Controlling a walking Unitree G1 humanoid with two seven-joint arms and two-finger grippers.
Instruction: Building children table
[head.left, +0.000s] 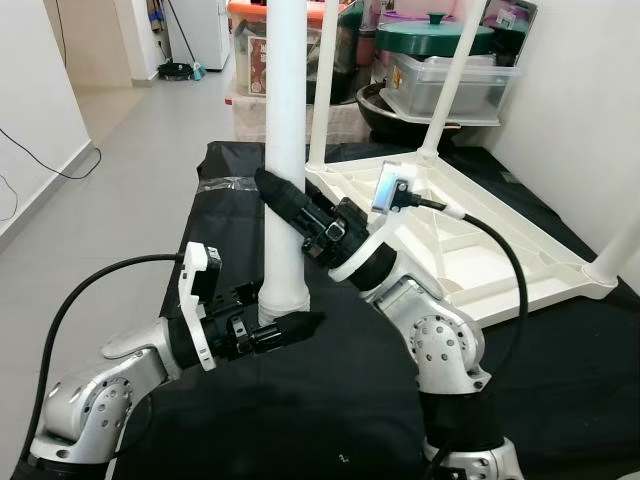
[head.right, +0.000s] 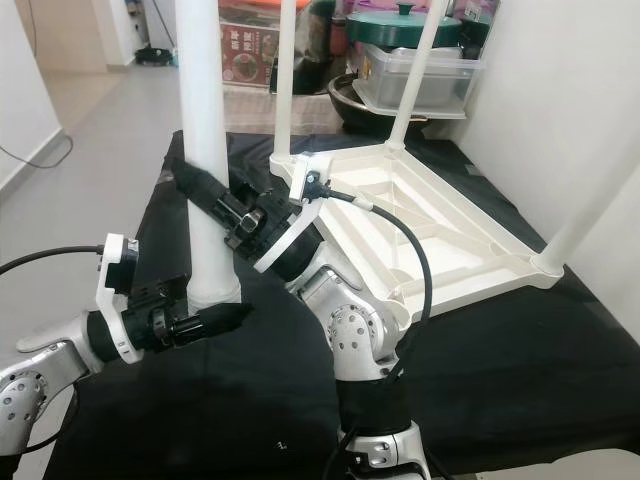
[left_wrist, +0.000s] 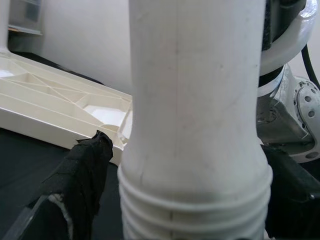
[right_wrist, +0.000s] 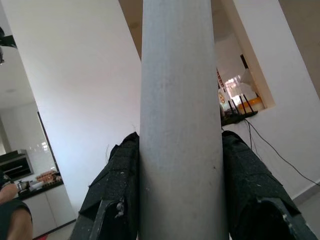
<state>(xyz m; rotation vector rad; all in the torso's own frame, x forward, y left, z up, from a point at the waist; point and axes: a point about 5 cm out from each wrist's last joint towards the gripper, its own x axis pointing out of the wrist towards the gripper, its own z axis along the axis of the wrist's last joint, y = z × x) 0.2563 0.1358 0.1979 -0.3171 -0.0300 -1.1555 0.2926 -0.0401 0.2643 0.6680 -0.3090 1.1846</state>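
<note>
A loose white table leg (head.left: 285, 150) stands upright on the black cloth, its threaded end (left_wrist: 195, 210) at the bottom. My right gripper (head.left: 285, 205) is shut on the leg at mid height, with a black finger (right_wrist: 117, 190) pressed to each side. Low down by the threads, my left gripper (head.left: 285, 322) is open around the same leg, fingers (left_wrist: 85, 180) on both sides. The white tabletop (head.left: 500, 260) lies upside down just right of the leg, with other legs (head.left: 450, 70) standing up from its corners.
A black cloth (head.left: 330, 400) covers the work surface. Storage boxes and a green-lidded pot (head.left: 435, 40) are stacked at the back. A white wall (head.left: 590, 110) runs close on the right. Tiled floor (head.left: 120, 200) with a cable lies to the left.
</note>
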